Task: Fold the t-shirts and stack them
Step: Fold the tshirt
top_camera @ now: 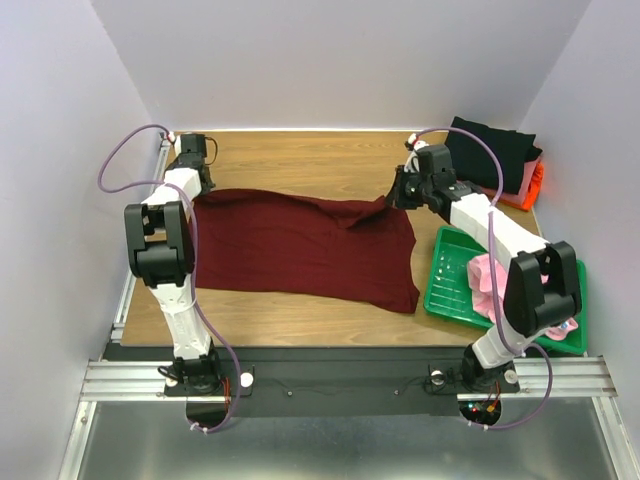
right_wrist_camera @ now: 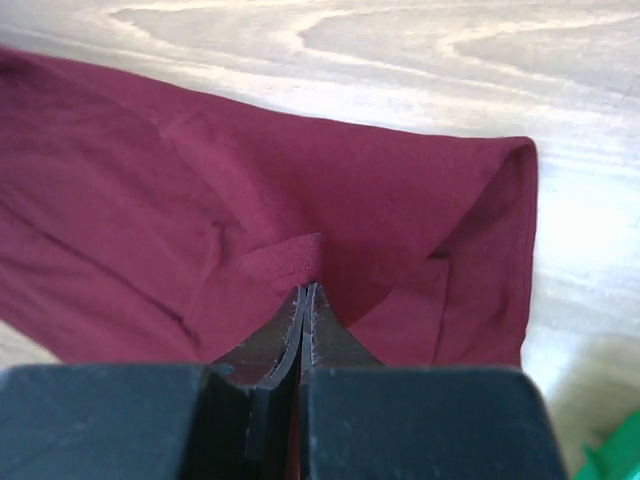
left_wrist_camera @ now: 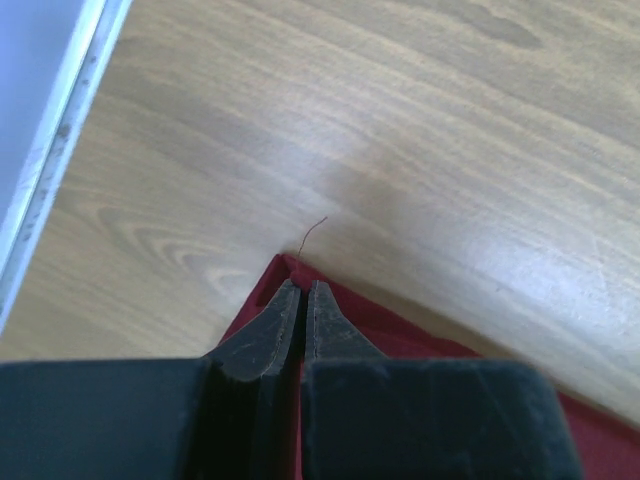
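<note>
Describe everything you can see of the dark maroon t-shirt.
The maroon t-shirt is soft, matte cloth, spread mostly flat across the wooden table with gentle wrinkles. The left pincer is shut on its far left corner, where a loose thread sticks out. The right pincer pinches a small raised fold near its far right edge. Its near right corner lies close to the green tray.

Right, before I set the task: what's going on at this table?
Two robot arms are handling a maroon t-shirt spread on the wooden table. The left gripper is shut on its far left corner; the right gripper pinches a fold near its far right edge. A stack of folded tees, black on top, sits at the far right, and pink cloth lies in the green tray.
</note>
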`<state>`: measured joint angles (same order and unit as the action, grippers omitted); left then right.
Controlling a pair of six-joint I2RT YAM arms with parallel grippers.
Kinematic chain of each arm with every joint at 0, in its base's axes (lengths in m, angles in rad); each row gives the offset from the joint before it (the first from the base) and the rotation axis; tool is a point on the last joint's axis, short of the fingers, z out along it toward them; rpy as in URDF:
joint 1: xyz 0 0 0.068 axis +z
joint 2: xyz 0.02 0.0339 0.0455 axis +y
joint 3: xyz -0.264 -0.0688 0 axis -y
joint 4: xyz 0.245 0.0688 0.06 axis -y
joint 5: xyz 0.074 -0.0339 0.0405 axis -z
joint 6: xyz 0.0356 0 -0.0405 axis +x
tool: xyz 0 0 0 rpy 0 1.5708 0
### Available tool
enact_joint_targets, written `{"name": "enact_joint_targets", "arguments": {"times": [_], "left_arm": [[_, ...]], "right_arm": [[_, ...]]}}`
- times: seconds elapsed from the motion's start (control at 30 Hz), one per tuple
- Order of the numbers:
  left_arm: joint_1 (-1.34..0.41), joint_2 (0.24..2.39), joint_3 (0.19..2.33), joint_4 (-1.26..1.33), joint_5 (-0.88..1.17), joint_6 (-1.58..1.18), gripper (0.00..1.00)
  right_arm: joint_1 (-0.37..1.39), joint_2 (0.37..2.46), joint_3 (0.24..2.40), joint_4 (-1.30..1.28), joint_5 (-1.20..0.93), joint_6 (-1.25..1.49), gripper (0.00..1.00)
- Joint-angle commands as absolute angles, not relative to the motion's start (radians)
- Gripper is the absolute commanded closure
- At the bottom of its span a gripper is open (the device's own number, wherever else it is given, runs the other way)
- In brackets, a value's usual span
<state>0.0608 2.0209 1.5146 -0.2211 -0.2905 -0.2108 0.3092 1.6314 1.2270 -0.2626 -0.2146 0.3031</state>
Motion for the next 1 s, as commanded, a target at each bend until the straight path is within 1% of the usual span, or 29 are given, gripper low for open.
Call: {"name": "enact_joint_targets", "arguments": {"times": [0.0, 0.33, 0.6, 0.97], "left_arm": [[0.066, 1.915, 1.482, -0.199, -0.363, -0.181, 1.0], [0.067, 1.878, 1.445, -0.236, -0.434, -0.192, 1.0], [0.067, 1.862, 1.427, -0.278, -0.44, -0.206, 1.0], [0.067, 1.784, 1.335, -0.321, -0.472, -0.219, 1.0]], "right_arm": [[0.325, 1.542, 1.233, -0.351, -0.187, 0.328, 1.0], [0.334, 1.463, 1.267, -0.521, -0.181, 0.388, 1.0], [0.336, 1.404, 1.244, -0.623, -0.166, 0.41, 1.0], [0.354, 1.35, 1.175, -0.707, -0.183, 0.434, 1.0]]}}
